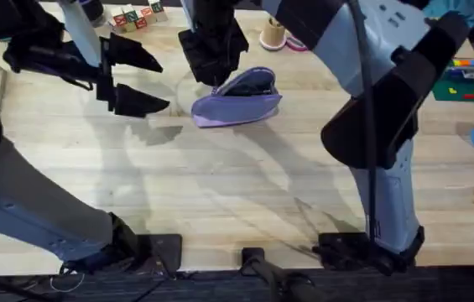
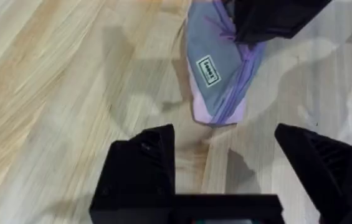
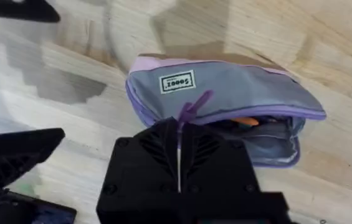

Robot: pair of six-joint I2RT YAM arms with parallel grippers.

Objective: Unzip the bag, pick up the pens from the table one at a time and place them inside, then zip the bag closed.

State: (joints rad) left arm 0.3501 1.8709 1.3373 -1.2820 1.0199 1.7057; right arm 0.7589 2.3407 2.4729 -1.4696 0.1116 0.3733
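On your left, the left gripper hung with fingers apart beside the soft, limp lavender pouch standing mid-table, while the right gripper was pinched on its zipper pull, the best place to hold it.

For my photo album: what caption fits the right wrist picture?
Shut right gripper pinches the zipper pull of the partly open lavender bag, an orange pen inside.

Bag — lavender-purple fabric pouch with a small white label — stands upright on the pale plank table, far centre. Zipper partly open at its right end. Orange pen visible inside the opening — mostly hidden.
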